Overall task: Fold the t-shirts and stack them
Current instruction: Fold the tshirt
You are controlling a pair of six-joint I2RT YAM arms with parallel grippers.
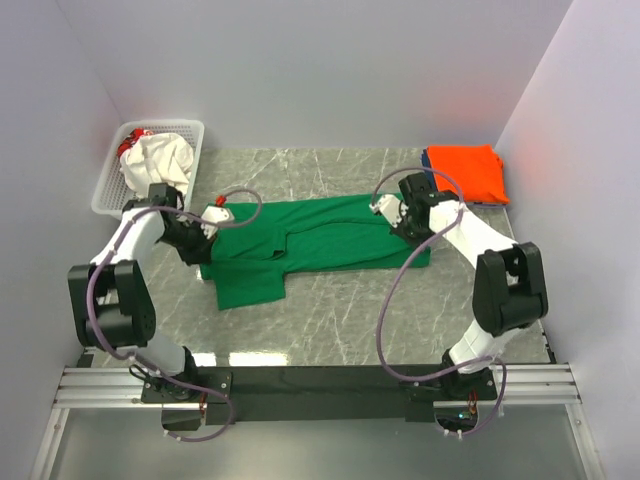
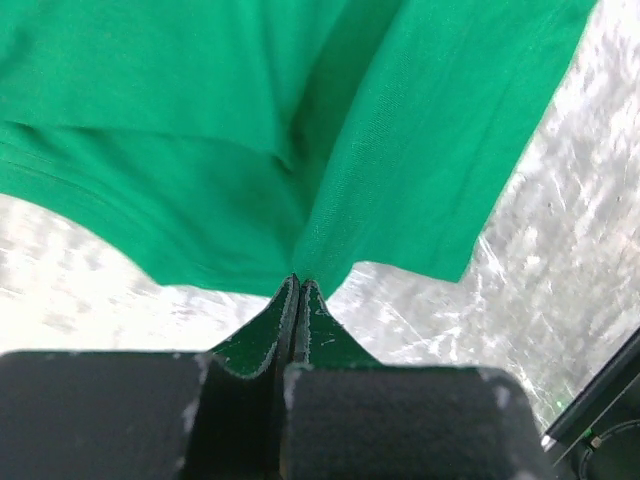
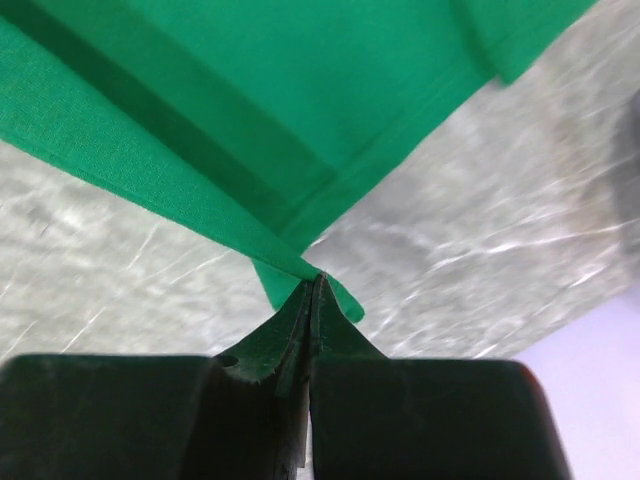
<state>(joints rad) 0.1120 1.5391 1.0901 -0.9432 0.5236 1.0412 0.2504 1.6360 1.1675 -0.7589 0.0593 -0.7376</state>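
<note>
- The green shirt (image 1: 330, 235) lies spread across the middle of the top view; a lengthwise fold seems to be in hand.
- The left gripper (image 2: 298, 288) is clamped on its left end, the right gripper (image 3: 316, 282) on a right corner.
- Next, I think, both must carry the edge across evenly.
- How many layers each one pinches, I cannot tell.

Basket (image 1: 110, 186) rear-left — stack (image 1: 468, 172) rear-right — shirt (image 1: 320, 236) between.
</note>
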